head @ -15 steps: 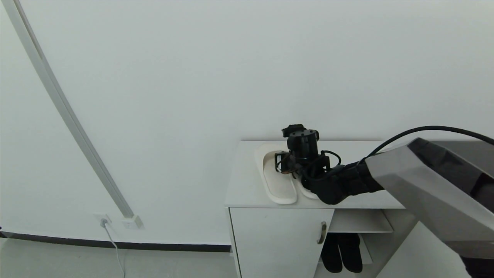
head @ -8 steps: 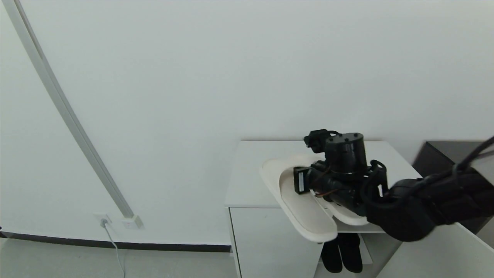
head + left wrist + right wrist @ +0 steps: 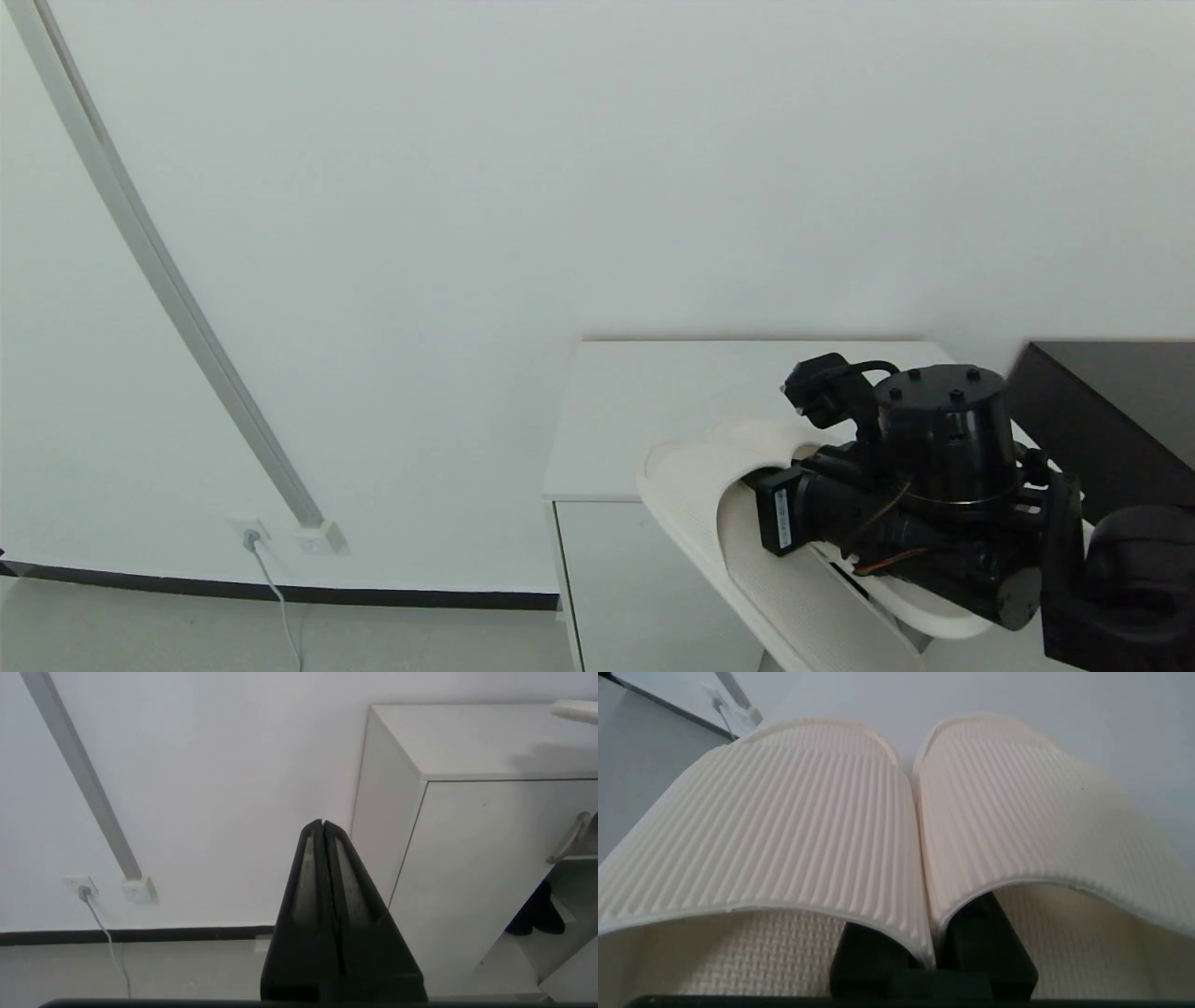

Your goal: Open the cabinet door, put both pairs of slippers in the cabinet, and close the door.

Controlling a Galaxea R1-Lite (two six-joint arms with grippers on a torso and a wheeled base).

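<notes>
My right gripper is shut on the pair of white ribbed slippers, its fingers tucked under the two straps where they meet. In the head view the white slippers hang in the air in front of the white cabinet, off its top. The cabinet's left door with its handle stands shut. A pair of black slippers sits low in the open compartment beside it. My left gripper is shut on nothing, low and left of the cabinet.
A dark block stands to the right of the cabinet. On the wall to the left, a slanted conduit runs down to sockets with a cable. Grey floor lies below.
My right arm has lifted the white slippers off the cabinet top and carried them forward and down to the right, towards the camera. The left arm has not visibly moved.
</notes>
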